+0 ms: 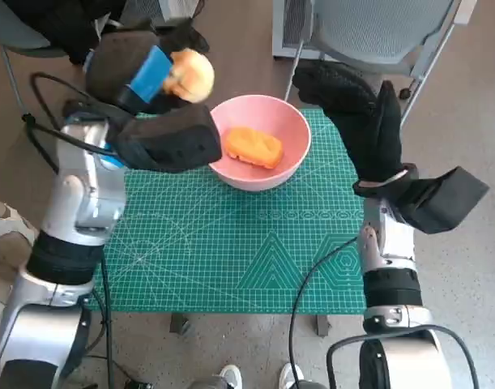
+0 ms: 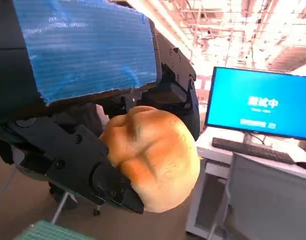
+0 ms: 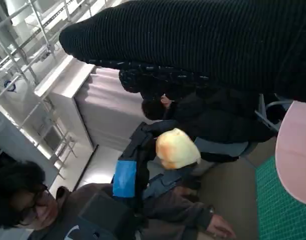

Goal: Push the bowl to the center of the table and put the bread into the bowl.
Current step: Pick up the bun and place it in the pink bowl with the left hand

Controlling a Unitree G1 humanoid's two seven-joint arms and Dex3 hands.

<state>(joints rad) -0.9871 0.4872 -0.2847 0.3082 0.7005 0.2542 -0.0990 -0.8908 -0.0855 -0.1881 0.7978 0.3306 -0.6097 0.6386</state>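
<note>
Left hand (image 1: 154,73) raised above the table's far-left corner, fingers clamped around a round bread roll (image 1: 190,74); left wrist view shows black fingers (image 2: 87,170) wrapped under the roll. Pink bowl (image 1: 292,130) sits at the far middle of the green cutting mat (image 1: 231,243), an orange bread piece (image 1: 253,147) inside it. Right hand (image 1: 356,121) held off the bowl's right side, gloved, holding nothing; finger spread can't tell. Grey chair (image 1: 377,32) behind the table, monitor (image 2: 263,102) in the room, person (image 3: 22,200) seated nearby.
</note>
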